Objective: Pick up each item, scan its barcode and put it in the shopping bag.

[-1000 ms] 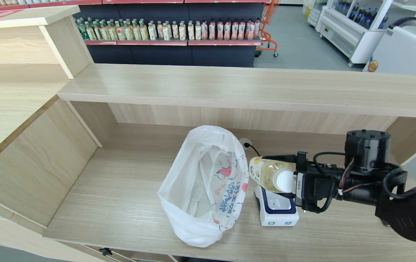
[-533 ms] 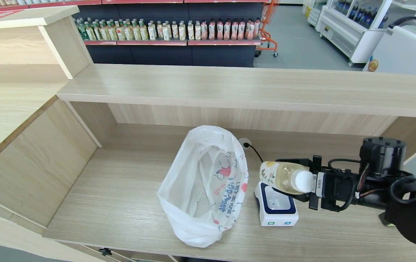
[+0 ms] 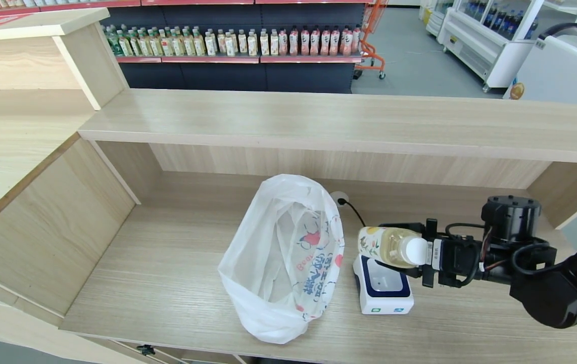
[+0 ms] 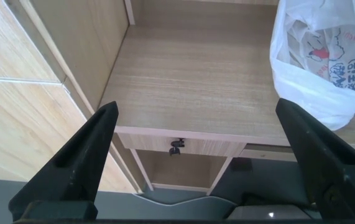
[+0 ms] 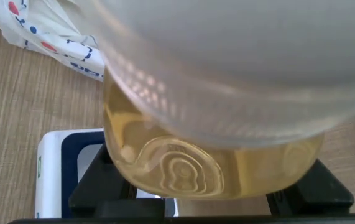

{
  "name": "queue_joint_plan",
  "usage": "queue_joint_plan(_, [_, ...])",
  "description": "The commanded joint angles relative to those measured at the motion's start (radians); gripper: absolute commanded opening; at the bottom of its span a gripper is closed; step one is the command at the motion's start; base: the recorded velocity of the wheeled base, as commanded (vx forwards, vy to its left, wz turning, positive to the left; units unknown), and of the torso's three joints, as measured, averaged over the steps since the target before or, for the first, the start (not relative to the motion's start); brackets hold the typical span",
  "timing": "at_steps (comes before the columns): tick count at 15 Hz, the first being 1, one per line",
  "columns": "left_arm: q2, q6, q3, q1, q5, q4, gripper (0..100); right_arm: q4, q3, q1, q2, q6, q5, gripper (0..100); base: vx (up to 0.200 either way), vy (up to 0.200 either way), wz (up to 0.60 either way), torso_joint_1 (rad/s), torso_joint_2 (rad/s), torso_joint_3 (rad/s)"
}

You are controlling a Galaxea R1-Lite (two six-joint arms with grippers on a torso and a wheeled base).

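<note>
A: Where do we stand with the bottle (image 3: 379, 245)?

B: We have it lying sideways, clamped in our right pincer (image 3: 394, 248), just above the scanner (image 3: 383, 290) beside the shopping bag (image 3: 283, 258). So it's picked up, and we judge the scan under way.

A: And the rest?

B: Bagging is left, and we make out nothing inside the bag. Our left pincer (image 4: 196, 162) hangs apart, holding nothing, near the front edge of the surface (image 3: 167, 283).

wood counter (image 3: 319, 121), drink shelves (image 3: 238, 43) bg, fridges (image 3: 490, 35) rt
</note>
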Motion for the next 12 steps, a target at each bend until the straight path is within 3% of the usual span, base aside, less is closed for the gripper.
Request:
queue_joint_plan(1, [0.001,0.0,0.0,0.0,0.0,0.0,100,0.0,-0.041,0.001,0.056,-0.001,0.003,0,0.0,0.0,0.0,0.0,0.0,0.0])
queue_joint_plan(12, [0.001,0.0,0.0,0.0,0.0,0.0,100,0.005,0.0,0.007,0.004,-0.024,0.024,0,0.0,0.0,0.0,0.0,0.0,0.0])
